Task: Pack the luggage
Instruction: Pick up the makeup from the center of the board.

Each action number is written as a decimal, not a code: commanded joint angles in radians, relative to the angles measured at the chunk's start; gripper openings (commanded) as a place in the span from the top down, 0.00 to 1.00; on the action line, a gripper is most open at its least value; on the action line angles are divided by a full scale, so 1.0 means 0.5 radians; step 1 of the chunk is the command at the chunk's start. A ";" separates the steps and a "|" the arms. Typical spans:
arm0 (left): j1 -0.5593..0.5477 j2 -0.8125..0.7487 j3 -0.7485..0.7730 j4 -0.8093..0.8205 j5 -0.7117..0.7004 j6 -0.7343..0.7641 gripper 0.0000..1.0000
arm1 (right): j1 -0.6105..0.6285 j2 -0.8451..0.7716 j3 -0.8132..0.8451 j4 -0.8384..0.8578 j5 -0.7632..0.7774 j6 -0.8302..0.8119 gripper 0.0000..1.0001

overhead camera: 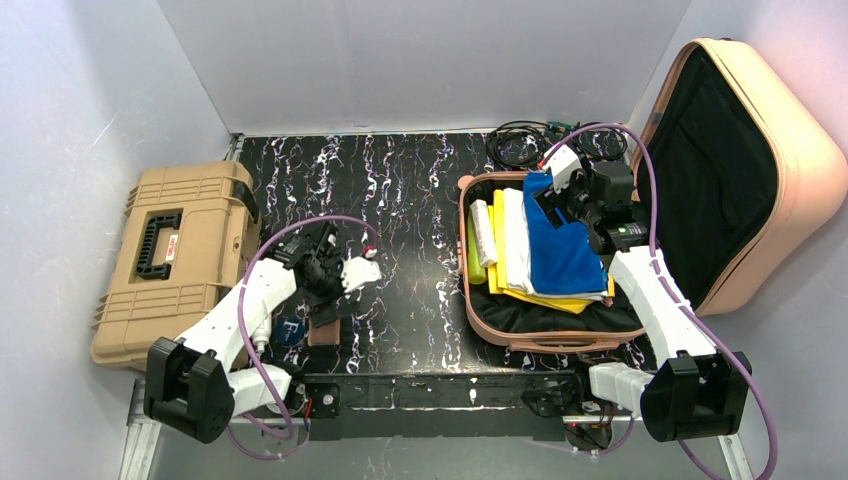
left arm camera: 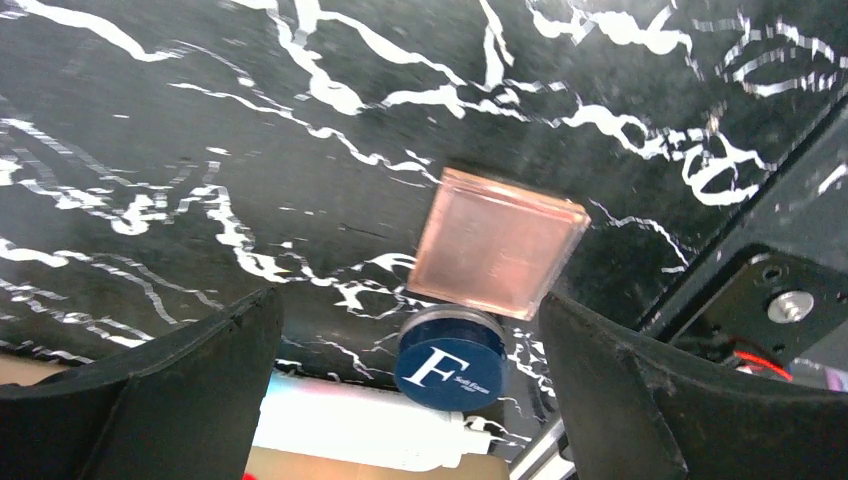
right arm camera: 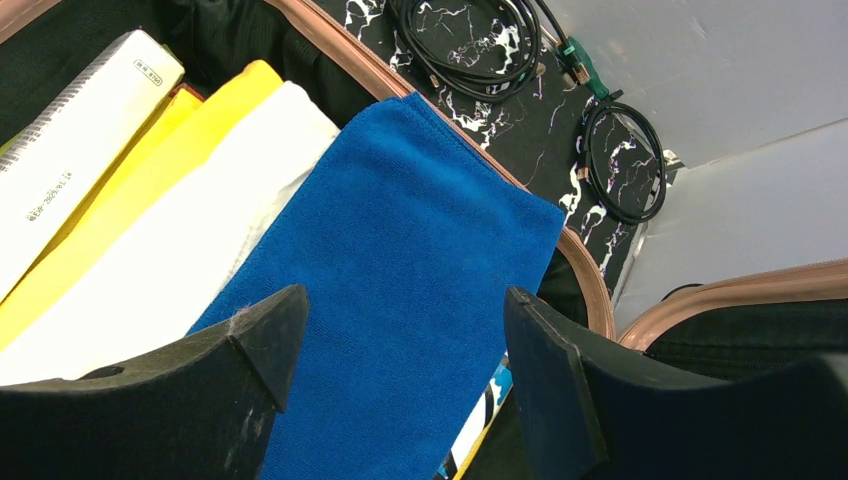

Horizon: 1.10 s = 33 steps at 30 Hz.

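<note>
Item 1, near edge: left gripper (left arm camera: 408, 303), jaws spread fully and empty, above a pink square block (left arm camera: 497, 243) just beside a navy round tin (left arm camera: 450, 368); closing carelessly could catch both or knock 1 away. Item 2, right side: the luggage (overhead camera: 540, 338), open, lid (overhead camera: 790, 150) raised, with right gripper (right arm camera: 405, 300) wide apart and empty over its blue cloth (right arm camera: 400, 200); a snagged fold could pull it out. Item 3, far edge: cable coils (overhead camera: 520, 140), unpacked.
</note>
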<state>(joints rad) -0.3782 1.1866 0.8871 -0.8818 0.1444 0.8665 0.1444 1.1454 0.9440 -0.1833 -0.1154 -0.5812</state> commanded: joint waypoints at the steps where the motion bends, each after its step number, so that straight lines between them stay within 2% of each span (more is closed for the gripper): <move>1: 0.026 -0.073 -0.207 -0.037 0.044 0.256 0.02 | 0.006 -0.048 0.036 0.015 -0.028 0.003 0.20; 12: 0.032 -0.179 -0.569 0.103 0.119 0.526 0.02 | 0.006 -0.054 0.028 0.021 -0.027 0.002 0.20; 19: 0.031 -0.205 -0.774 0.423 -0.065 0.527 0.02 | 0.003 -0.063 0.029 0.023 -0.021 0.008 0.19; 23: 0.032 -0.199 -0.827 0.528 -0.078 0.506 0.02 | -0.003 -0.069 0.030 0.022 -0.026 0.011 0.19; 26: 0.032 -0.192 -0.845 0.536 -0.069 0.495 0.07 | -0.006 -0.070 0.030 0.026 -0.029 0.010 0.17; 29: 0.029 -0.194 -0.845 0.532 -0.065 0.491 0.16 | -0.009 -0.073 0.026 0.026 -0.033 0.012 0.15; 33: 0.028 -0.174 -0.817 0.493 -0.043 0.491 0.33 | -0.011 -0.073 0.021 0.032 -0.032 0.012 0.02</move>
<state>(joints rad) -0.3683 1.0721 0.5247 -0.7208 0.1383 1.0889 0.1440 1.1358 0.9440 -0.1833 -0.1192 -0.5797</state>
